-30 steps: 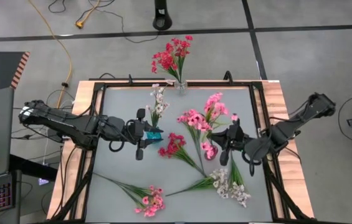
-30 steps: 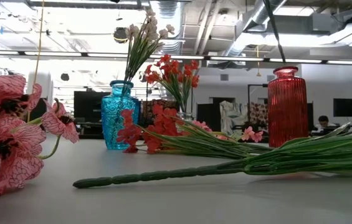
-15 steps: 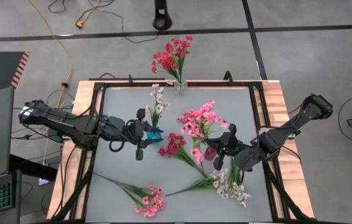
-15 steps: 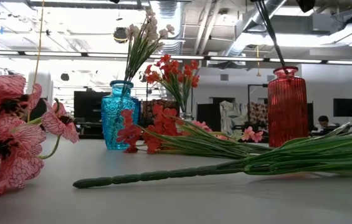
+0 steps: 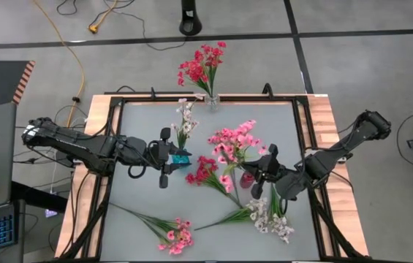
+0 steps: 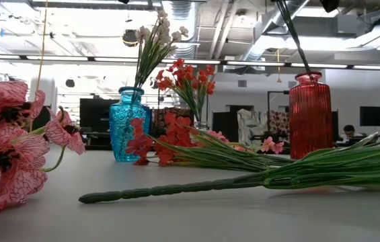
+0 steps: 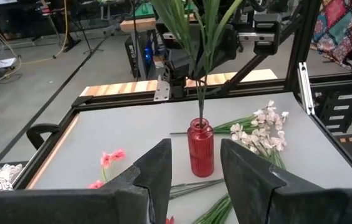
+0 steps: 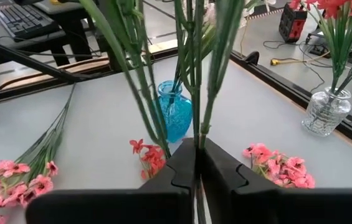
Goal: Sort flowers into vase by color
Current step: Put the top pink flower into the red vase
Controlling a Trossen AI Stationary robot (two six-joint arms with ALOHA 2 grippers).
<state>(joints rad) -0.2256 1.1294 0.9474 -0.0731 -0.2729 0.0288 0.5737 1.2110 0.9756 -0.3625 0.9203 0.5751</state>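
Observation:
My right gripper (image 5: 259, 177) is shut on a pink sprig whose blossoms (image 5: 234, 139) spread above it. The sprig's stem (image 7: 200, 102) runs down into the mouth of the red vase (image 7: 200, 148), which also shows in the high view (image 5: 246, 180) and the low view (image 6: 311, 114). The blue vase (image 5: 182, 157) holds a white sprig (image 5: 185, 117). A clear vase (image 5: 213, 101) holds red flowers (image 5: 202, 66). My left gripper (image 5: 168, 157) is open, next to the blue vase and touching nothing. Red (image 5: 202, 170), pink (image 5: 177, 235) and white (image 5: 272, 218) sprigs lie on the table. My right gripper pinches the pink sprig's thin green stems (image 8: 199, 134) between its two fingers, well below the blossoms. The fingers lie across the stems, coming from the table's right side. The sprig stands roughly upright, with its lower end in the red vase's neck (image 7: 200, 122).
The table is edged by a black frame (image 5: 115, 109) and wooden borders (image 5: 327, 124). Long green stems (image 6: 257, 178) lie across the near part of the table. Another pink sprig (image 8: 281, 165) lies on the table beyond the red vase. Bare table shows at the far right (image 5: 283, 117).
My right gripper moved down a little over the red vase, carrying the pink sprig. The sprig's blossoms came down with it, and its stem now stands over the red vase. The last half second shows almost no motion.

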